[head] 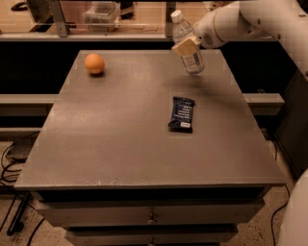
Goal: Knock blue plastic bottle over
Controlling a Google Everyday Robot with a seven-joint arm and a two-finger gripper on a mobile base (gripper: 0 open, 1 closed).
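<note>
The blue plastic bottle (187, 45), clear with a white cap and a pale label, is at the far right of the grey table (120, 144). It leans with its cap up and to the left, its base near the table top. My gripper (186, 46) reaches in from the right on the white arm (240, 21). Its tan tip is against the bottle's middle and covers part of the label.
An orange fruit (95, 63) lies at the table's far left. A dark blue flat snack wrapper (182, 113) lies right of centre. A shelf with a clear box (101, 12) runs behind the table. Cables (9, 163) lie on the floor at left.
</note>
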